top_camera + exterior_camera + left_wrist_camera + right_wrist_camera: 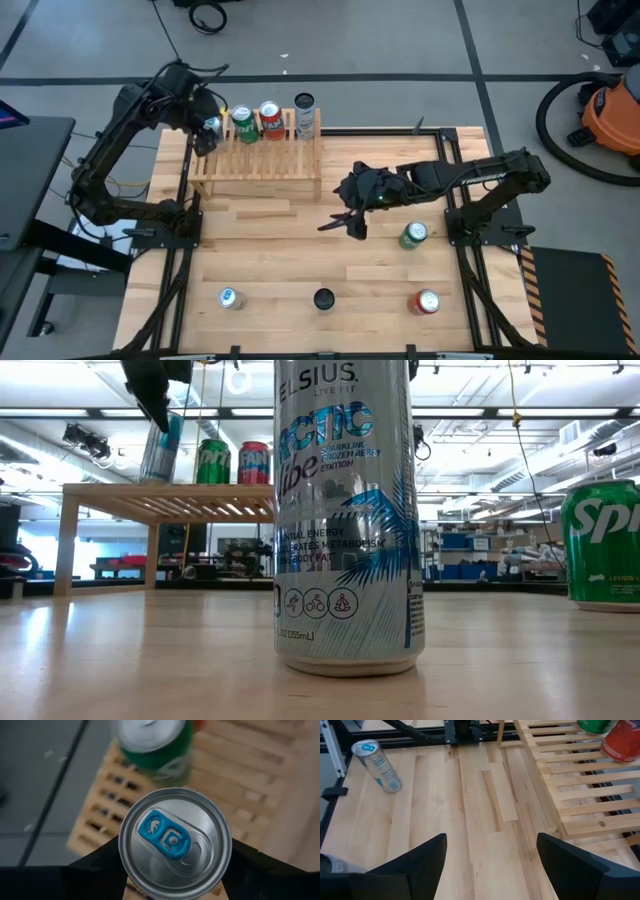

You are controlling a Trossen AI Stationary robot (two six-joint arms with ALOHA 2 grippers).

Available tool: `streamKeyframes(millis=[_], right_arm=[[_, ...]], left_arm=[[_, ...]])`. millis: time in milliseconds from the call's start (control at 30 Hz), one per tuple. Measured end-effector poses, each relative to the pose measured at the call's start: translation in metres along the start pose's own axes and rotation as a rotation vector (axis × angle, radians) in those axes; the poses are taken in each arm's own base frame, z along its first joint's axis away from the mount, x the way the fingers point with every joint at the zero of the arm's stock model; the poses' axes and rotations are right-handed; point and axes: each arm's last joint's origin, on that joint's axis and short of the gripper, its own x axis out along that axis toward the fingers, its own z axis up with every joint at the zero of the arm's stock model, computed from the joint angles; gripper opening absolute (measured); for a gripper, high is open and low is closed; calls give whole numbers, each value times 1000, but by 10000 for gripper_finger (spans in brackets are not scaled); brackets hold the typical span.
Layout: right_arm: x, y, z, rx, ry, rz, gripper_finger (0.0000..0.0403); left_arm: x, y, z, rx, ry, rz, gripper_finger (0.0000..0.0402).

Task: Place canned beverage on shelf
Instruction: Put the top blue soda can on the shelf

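Observation:
My left gripper is shut on a silver can with a blue tab, over the left end of the light-wood slatted shelf. In the low view this can is tilted, its lower end just above the shelf top. A green can, a red can and a silver can stand along the shelf's far side. My right gripper hangs open over the table's middle, with nothing between its fingers. My left gripper pinches the silver can between its two fingers, one on each side of the can's upper part, just under the rim. The fingers come from above, slanting down. The can is tilted; whether its lower end touches the shelf, I cannot tell.
On the table stand a green can, a red can, a dark-topped can and a slim blue-tabbed can. Bare wood lies between the shelf's near side and these cans. The shelf's right part has free slats.

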Motion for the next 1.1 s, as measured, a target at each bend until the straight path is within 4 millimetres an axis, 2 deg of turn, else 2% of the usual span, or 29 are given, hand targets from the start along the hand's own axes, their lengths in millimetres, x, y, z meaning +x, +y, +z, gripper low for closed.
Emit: streamKeyframes(millis=[333, 733, 1100], right_arm=[[-1, 5, 0, -7, -10, 13, 318], [-1, 5, 2, -3, -24, 15, 318], [-1, 5, 2, -2, -30, 17, 318]], left_arm=[[0, 0, 1, 116, -36, -32, 254], [-1, 23, -5, -34, -71, 66, 254], [4, 27, -4, -97, -62, 54, 254]])
